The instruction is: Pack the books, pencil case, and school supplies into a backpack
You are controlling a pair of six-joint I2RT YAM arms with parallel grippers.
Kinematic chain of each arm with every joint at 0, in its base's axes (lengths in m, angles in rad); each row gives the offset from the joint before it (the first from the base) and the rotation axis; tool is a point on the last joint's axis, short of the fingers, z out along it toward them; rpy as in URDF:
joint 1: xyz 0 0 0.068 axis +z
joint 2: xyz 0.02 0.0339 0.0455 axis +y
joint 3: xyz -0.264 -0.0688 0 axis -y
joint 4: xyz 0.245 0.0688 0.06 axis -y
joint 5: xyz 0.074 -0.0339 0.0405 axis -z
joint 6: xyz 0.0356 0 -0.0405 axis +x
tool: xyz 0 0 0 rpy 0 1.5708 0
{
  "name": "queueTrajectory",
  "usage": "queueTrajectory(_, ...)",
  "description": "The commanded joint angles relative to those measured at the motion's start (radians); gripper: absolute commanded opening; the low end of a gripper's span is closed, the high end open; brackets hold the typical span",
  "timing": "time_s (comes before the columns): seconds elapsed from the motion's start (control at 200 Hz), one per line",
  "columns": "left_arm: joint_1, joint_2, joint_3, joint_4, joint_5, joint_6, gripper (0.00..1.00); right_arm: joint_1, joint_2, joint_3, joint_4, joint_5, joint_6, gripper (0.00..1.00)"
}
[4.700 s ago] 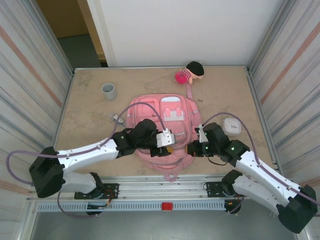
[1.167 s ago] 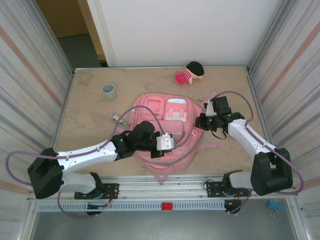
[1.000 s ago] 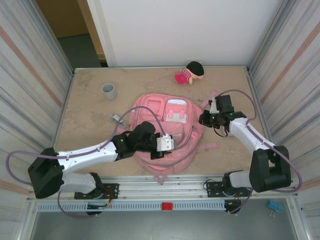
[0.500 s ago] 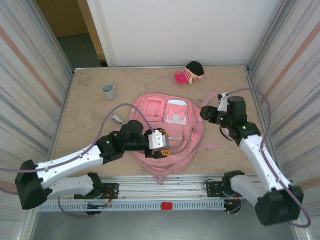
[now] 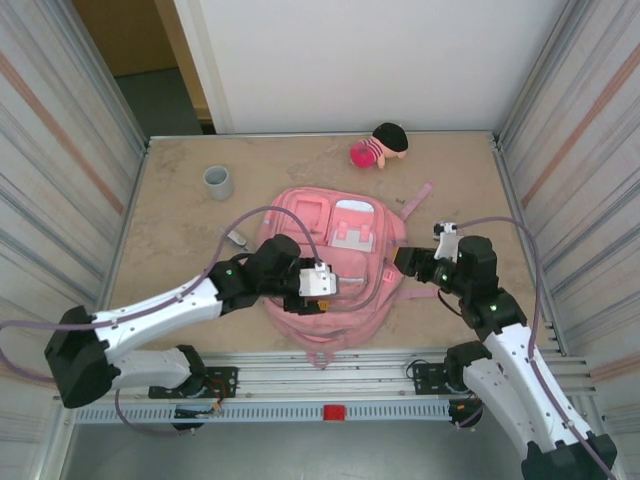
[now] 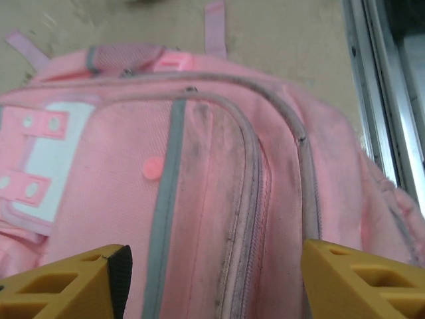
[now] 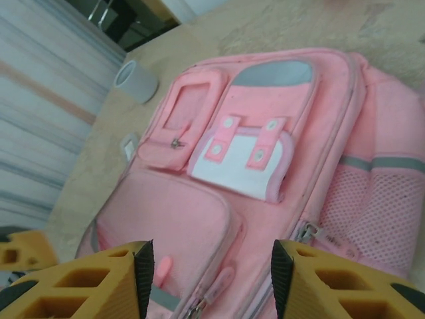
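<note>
The counter [image 5: 180,230] carries the pink backpack [image 5: 345,225], which lies flat on its back in the middle with its zipped front pockets facing up and its straps trailing toward the right and the near edge. The left end effector [image 5: 322,285] hangs over the near half of the backpack; in the left wrist view [image 6: 216,279] its yellow fingers [image 6: 73,282] stand wide apart with only pink fabric and a closed zip below them, and nothing is gripped. The right end effector [image 5: 405,262] sits at the backpack's right edge, beside the mesh side pocket; seen from its own wrist [image 7: 209,279], its jaws are parted about halfway and empty. Whether either set of fingertips touches the fabric cannot be told. A plush doll [image 5: 380,145] lies at the far edge, a grey cup [image 5: 218,181] stands far left, and a small grey object [image 5: 237,238] rests just beside the backpack's left side.
</note>
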Motion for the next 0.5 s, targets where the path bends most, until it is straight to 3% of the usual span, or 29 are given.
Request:
queueTrajectory(0.0,0.003,0.038,0.041,-0.020,-0.015,0.060,0.69,0.012,-0.045,-0.027,0.011,-0.017,0.023,0.52)
queueTrajectory(0.291,0.004,0.108,0.030,0.047,-0.152,0.083,0.65,0.014,-0.107,-0.081,0.005,-0.023,0.030,0.55)
queueTrajectory(0.496,0.005,0.119,0.013,0.073,-0.162,0.102,0.63,0.014,-0.116,-0.095,0.024,-0.032,0.029,0.56)
